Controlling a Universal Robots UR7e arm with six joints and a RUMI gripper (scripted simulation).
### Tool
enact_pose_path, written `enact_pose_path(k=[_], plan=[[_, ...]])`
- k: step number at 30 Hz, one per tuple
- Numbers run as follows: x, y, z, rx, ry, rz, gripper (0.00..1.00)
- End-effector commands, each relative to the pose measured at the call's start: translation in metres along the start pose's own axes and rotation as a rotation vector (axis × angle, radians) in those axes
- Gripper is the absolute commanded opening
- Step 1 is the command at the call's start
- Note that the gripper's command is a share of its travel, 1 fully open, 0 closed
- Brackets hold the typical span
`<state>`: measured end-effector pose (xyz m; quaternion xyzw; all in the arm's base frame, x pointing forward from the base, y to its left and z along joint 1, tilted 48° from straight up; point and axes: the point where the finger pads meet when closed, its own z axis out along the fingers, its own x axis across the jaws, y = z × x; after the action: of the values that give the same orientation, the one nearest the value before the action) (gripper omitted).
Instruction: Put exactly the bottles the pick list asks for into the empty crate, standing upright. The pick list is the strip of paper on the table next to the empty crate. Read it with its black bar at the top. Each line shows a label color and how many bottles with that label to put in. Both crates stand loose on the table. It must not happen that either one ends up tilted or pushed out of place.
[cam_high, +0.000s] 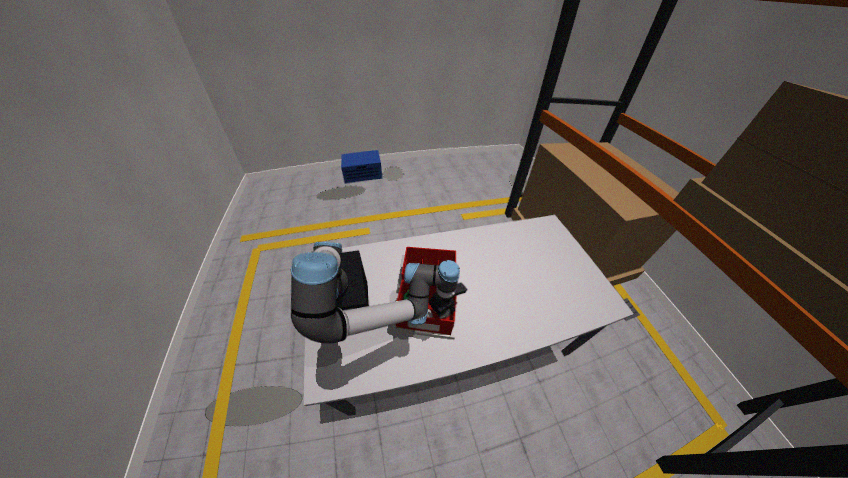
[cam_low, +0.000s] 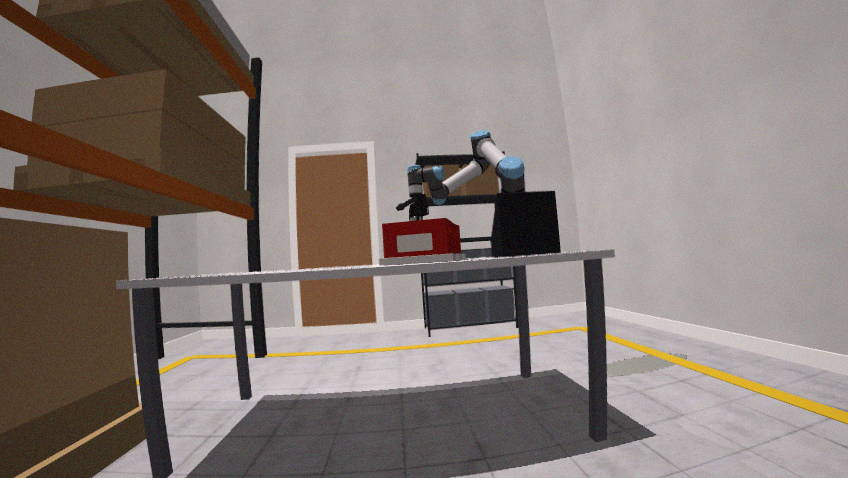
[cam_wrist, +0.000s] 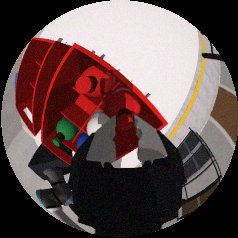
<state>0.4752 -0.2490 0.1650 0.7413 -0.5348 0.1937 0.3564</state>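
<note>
A red crate stands on the white table near the robot base; it also shows in the exterior view (cam_low: 420, 236). My gripper (cam_wrist: 124, 116) reaches down into it and is shut on a red-topped bottle (cam_wrist: 125, 125). The gripper also shows from above (cam_high: 440, 305) and from the side (cam_low: 418, 214), at the crate's rim. In the wrist view a second red bottle (cam_wrist: 92, 85), a green one (cam_wrist: 64, 129), a blue one (cam_wrist: 82, 142) and a white one (cam_wrist: 96, 122) stand in the crate. I cannot make out the pick list, and I cannot tell a second crate apart.
The black robot pedestal (cam_high: 355, 277) stands at the table's left end. A shelf rack with cardboard boxes (cam_high: 593, 190) stands beyond the far table edge. A blue crate (cam_high: 361, 165) lies on the floor by the wall.
</note>
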Motion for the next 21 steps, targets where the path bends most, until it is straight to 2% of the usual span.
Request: enact_pose_path(k=[1,14,21], plan=[[0.000,0.000,-0.001,0.001,0.001,0.001,0.00],[0.000,0.000,-0.001,0.001,0.001,0.001,0.00],[0.000,0.000,-0.012,0.001,0.001,0.001,0.00]])
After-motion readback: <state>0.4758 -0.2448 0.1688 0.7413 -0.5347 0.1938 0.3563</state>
